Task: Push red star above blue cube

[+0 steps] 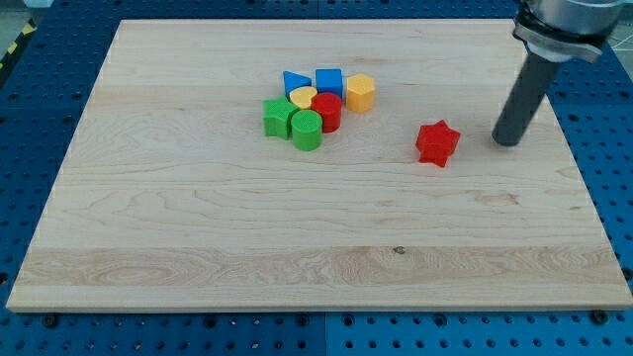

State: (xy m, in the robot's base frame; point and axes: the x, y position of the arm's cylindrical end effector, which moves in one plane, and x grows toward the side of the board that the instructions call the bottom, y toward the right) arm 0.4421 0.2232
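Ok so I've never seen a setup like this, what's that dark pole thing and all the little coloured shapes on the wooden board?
This is one camera picture looking down at a wooden board on a blue perforated table. The dark pole is a robot arm's rod; it has no fingers and holds nothing. It only pushes blocks with my tip, which sits just to the view's right of the red star, apart from it. Further to the view's left is a tight cluster: a blue cube, another blue block, a yellow block, a flatter yellow piece, a red cylinder, a green cylinder and a green block.
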